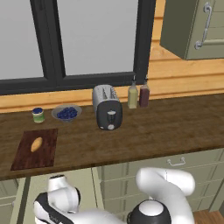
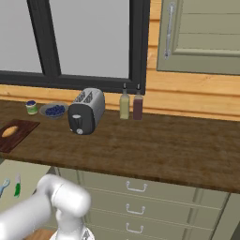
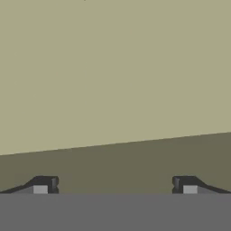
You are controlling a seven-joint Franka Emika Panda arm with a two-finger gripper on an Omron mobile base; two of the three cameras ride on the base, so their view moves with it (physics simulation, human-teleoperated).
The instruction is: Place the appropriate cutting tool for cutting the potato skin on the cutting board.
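The cutting tool (image 2: 3, 186), a small light-blue peeler, lies low at the left edge of the right base view, on a beige surface below the counter's front. The dark reddish cutting board (image 1: 24, 158) lies at the counter's left end, with the potato (image 1: 36, 144) resting on it; both show again in the right base view as the board (image 2: 18, 132) and the potato (image 2: 10, 131). My gripper (image 3: 115, 186) is open, its fingertips (image 3: 45, 185) far apart with nothing between them. It faces a plain beige surface, low and below the counter's edge.
A green-handled knife (image 2: 17, 185) lies just right of the peeler. On the counter behind the board stand a small green jar (image 1: 38, 115), a bowl of blueberries (image 1: 66, 113), a toaster (image 1: 107, 107) and two bottles (image 1: 138, 95). Drawers (image 2: 136, 187) run under the counter.
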